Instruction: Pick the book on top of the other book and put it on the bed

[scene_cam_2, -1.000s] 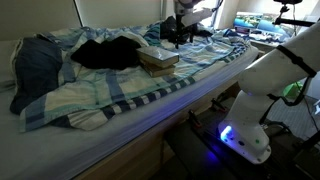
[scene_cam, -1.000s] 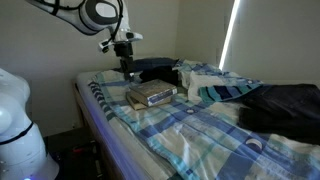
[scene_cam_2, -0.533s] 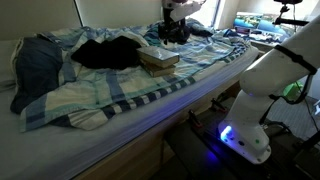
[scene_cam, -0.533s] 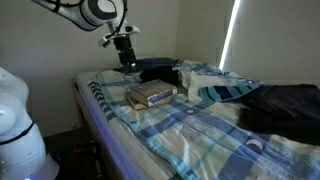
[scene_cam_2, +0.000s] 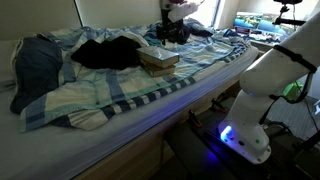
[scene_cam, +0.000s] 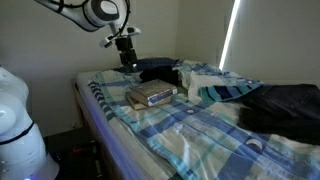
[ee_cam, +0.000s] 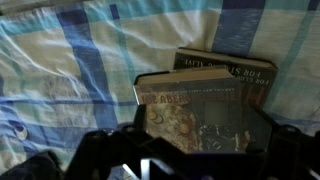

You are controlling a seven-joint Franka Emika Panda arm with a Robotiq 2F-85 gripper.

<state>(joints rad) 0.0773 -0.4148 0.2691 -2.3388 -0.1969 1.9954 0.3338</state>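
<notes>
Bed [scene_cam: 190, 125] fills most of the room, plaid bedding rumpled all over. Dark blanket [scene_cam: 285, 105] is heaped toward the far end of the bed, right beside the books. White robot base [scene_cam: 18, 120] stands off the bed's side edge, w/ the arm [scene_cam: 95, 12] reaching over the mattress.

The 2 books are stacked flat near that same side edge. The book on top [scene_cam: 152, 92] lies on the other book [scene_cam: 150, 102]. In the wrist view the top one [ee_cam: 195, 115] sits a bit askew, so a strip of the lower one [ee_cam: 230, 68] shows past it.

Gripper [scene_cam: 127, 62] hovers above the stack, not touching. Fingers [ee_cam: 105, 150] spread wide, gripping nothing.
</notes>
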